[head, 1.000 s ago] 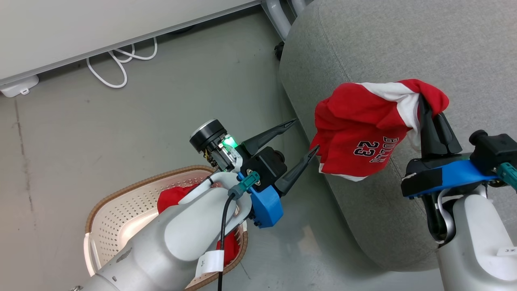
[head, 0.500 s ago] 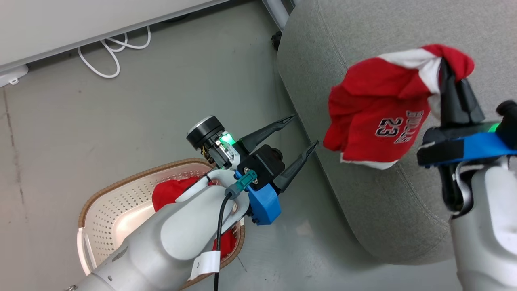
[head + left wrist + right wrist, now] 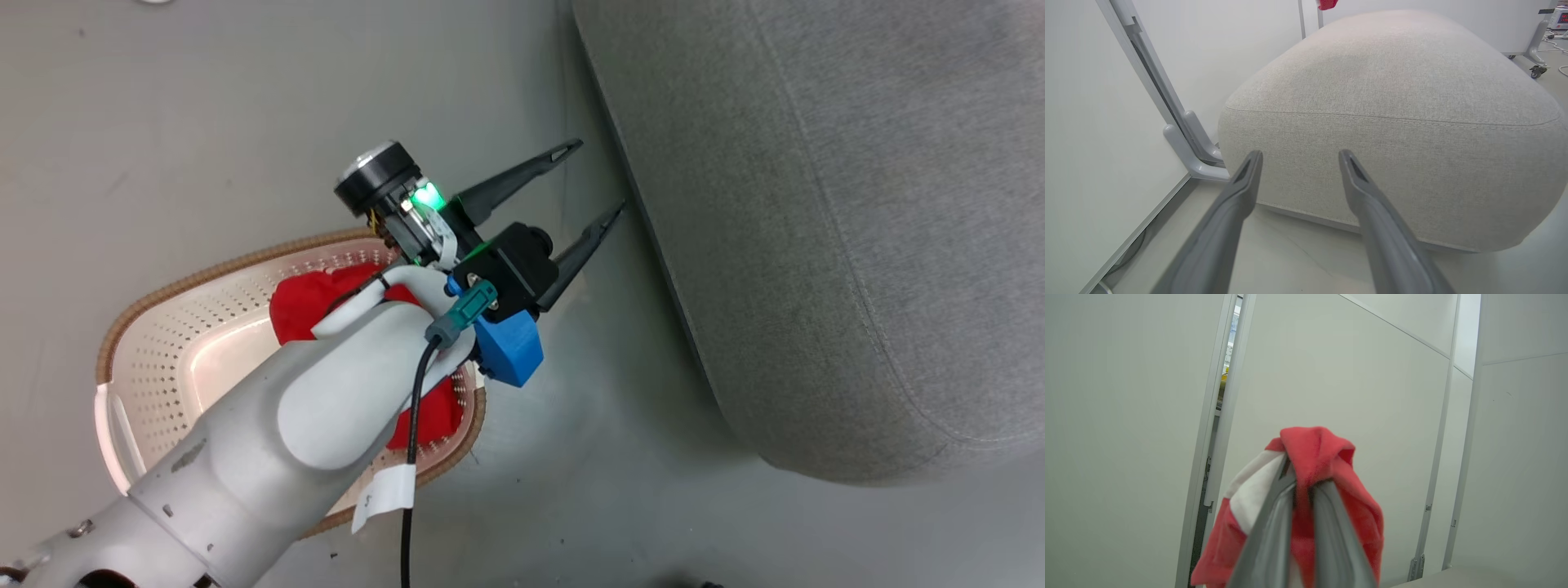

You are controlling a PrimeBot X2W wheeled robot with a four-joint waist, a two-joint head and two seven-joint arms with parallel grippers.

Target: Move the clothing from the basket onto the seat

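Gaping left end effector facing seat

— What blocks me at the right of the head view?
— The seat; its side wall stands just beside my left gripper, fingers spread.
— Free room?
— I see bare floor at upper left. My forearm covers the basket's right half.

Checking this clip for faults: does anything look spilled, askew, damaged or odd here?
Nothing stands out. The basket sits upright on the floor with a red garment inside; the striped garment hangs bunched from the shut right claw; the open left claw holds nothing beside the seat.
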